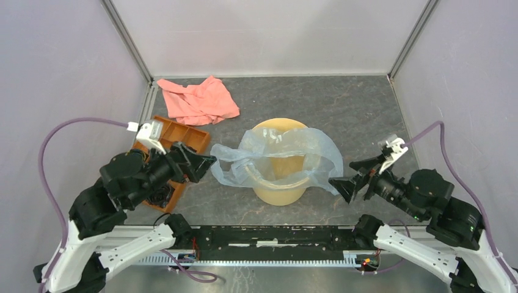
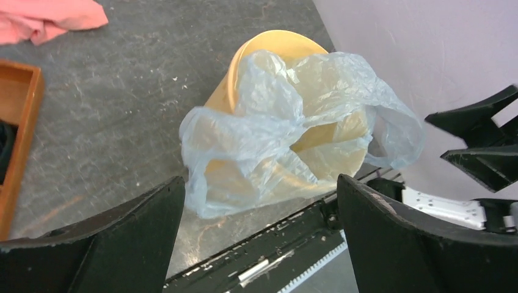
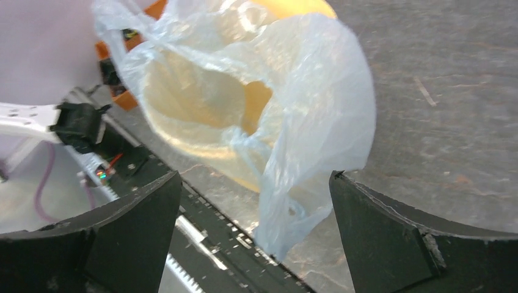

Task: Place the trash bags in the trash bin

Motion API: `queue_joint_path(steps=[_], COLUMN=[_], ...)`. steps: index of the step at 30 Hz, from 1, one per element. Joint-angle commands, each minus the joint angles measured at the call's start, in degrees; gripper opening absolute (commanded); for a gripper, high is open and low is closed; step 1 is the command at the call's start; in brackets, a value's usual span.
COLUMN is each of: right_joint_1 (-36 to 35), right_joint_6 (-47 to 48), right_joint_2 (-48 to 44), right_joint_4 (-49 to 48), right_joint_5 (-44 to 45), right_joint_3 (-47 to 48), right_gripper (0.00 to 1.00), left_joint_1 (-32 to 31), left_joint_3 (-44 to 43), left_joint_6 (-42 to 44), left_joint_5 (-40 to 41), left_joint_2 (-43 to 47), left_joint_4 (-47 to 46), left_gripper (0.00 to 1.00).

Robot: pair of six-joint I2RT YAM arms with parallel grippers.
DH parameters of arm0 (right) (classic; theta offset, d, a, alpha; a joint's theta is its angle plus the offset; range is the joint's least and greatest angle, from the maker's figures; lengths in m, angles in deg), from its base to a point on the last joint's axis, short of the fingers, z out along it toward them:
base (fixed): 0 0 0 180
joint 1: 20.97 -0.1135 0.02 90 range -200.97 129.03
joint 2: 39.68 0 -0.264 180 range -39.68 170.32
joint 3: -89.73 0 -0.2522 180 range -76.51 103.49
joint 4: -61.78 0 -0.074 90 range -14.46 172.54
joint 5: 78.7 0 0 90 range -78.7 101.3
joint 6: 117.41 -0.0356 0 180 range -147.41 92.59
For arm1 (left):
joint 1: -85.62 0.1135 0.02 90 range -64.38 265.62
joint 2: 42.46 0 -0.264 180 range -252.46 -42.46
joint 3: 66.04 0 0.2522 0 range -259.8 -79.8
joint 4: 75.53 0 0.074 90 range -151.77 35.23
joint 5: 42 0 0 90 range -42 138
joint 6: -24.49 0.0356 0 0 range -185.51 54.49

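My left end effector (image 1: pixel 206 160) and right end effector (image 1: pixel 339 184) gaped empty beside bag (image 1: pixel 317 145) draped over bin (image 1: pixel 278 194); I judged its overhang needed tucking inward.

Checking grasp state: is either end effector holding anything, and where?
Nothing held. Left end effector and right end effector are open beside the translucent pale blue plastic bag draped over the round yellow bucket.

The right gripper (image 3: pixel 255 183), jaws spread wide and holding nothing, faces the trash bin (image 3: pixel 302 6), a pale yellow bucket on the grey table (image 3: pixel 440 91). The trash bag (image 3: pixel 305 110), translucent blue-grey film, drapes over the rim. One corner hangs between the fingers (image 3: pixel 134 226), touching neither. An orange tray (image 3: pixel 122 97) shows partly behind.
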Motion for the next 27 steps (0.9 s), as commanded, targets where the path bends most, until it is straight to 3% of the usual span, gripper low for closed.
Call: queue_joint_path(steps=[1, 6, 10, 16, 24, 27], right_joint_1=[-0.3, -0.3, -0.3, -0.3, -0.3, -0.3], right_joint_6=[6.0, 8.3, 11.3, 17.6, 21.1, 20.9], right_joint_2=[7.0, 13.1, 18.5, 21.3, 23.3, 24.3], right_joint_4=[-1.6, -3.7, -3.4, -8.8, -12.7, -13.5], right_joint_5=[8.7, 21.8, 28.2, 23.6, 22.3, 23.5], right_joint_3=[3.1, 2.5, 3.6, 2.8, 3.9, 5.3], right_gripper=[0.98, 0.92, 0.82, 0.74, 0.29, 0.16], left_joint_1=[0.2, 0.1, 0.1, 0.1, 0.1, 0.1], left_joint_3=[-3.0, -7.8, -11.7, -14.1, -20.7, -19.4], left_joint_6=[12.3, 21.8, 29.4, 39.7, 42.3, 40.7], left_joint_5=[-5.0, -9.0, -11.0, -10.8, -8.5, -14.6], left_joint_2=[-10.7, -18.7, -22.6, -28.6, -29.9, -29.0], left_joint_4=[-0.9, -1.2, -0.9, -1.7, -3.9, -4.4], left_gripper=[0.99, 1.0, 1.0, 1.0, 1.0, 1.0])
